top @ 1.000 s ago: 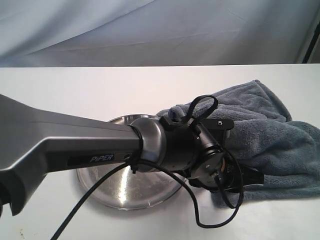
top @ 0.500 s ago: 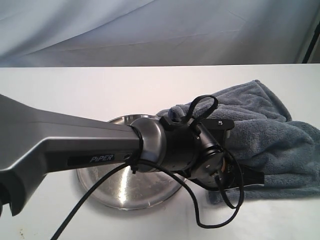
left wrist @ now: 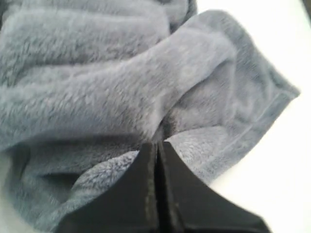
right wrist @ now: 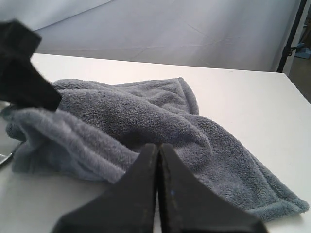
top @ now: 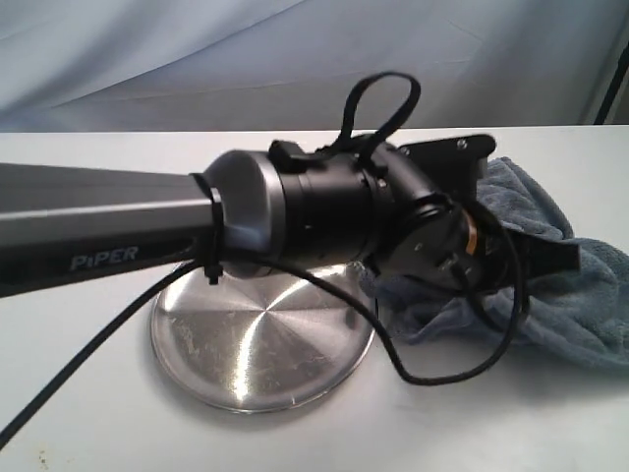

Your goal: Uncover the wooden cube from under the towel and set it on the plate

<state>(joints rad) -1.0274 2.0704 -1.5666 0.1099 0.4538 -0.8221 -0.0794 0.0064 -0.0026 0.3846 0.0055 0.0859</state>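
L gripper (left wrist: 156,144) pinches towel (left wrist: 97,87) and is now raised vs before. Towel's left edge is lifted, and with the arm higher more plate (top: 246,344) shows. R gripper (right wrist: 158,148) is pressed together, empty.

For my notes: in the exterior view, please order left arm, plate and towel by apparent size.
Left arm: largest, but nearest the camera.
Then towel and plate: they look alike, and the arm hides part of each.
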